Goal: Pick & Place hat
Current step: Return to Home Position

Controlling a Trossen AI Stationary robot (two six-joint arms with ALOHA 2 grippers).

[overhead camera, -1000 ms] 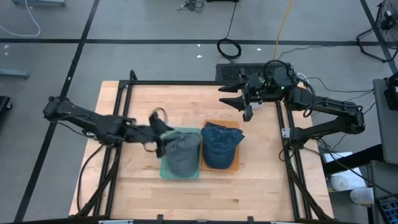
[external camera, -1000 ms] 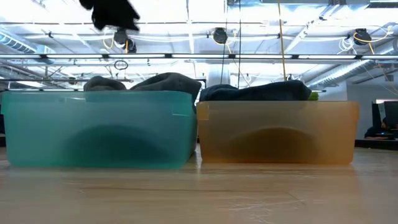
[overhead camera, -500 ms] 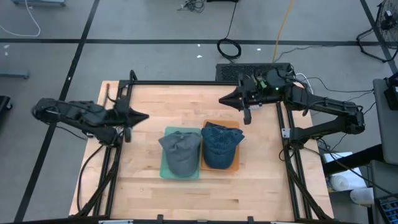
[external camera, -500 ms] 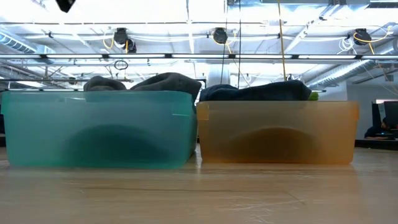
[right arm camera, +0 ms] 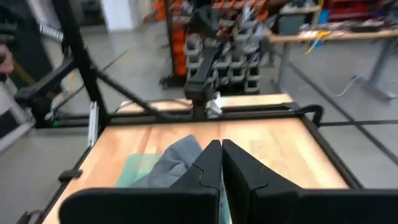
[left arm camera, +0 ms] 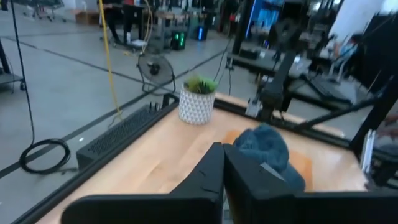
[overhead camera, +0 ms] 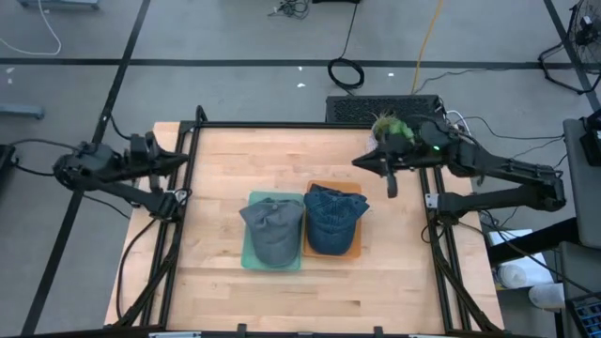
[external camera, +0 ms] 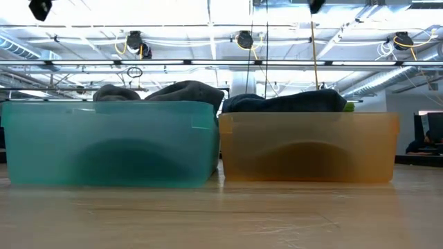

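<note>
At the middle of the wooden table [overhead camera: 282,300], two bins stand just beside each other: the blue bin [overhead camera: 250,263] toward my left side and the orange bin [overhead camera: 355,252] toward my right. A gray cap [overhead camera: 274,230] lies in the blue bin, its crown rising above the rim; a blue cap [overhead camera: 333,218] fills the orange bin in the same way. Neither cap is in my grasp. My left pincer [overhead camera: 177,161] hangs over the table's left edge, well apart from the blue bin; its two fingers [left arm camera: 211,168] are pressed together tip to tip and carry nothing. My right pincer [overhead camera: 359,163] hangs over the far right part of the table, near the orange bin's far rim but clear of it; its fingers [right arm camera: 210,163] likewise meet along their length with nothing between them. A potted plant [overhead camera: 390,127] stands at the table's far edge near the right corner, partly covered by my right arm, and a black box with a perforated top lies just beyond that edge.
</note>
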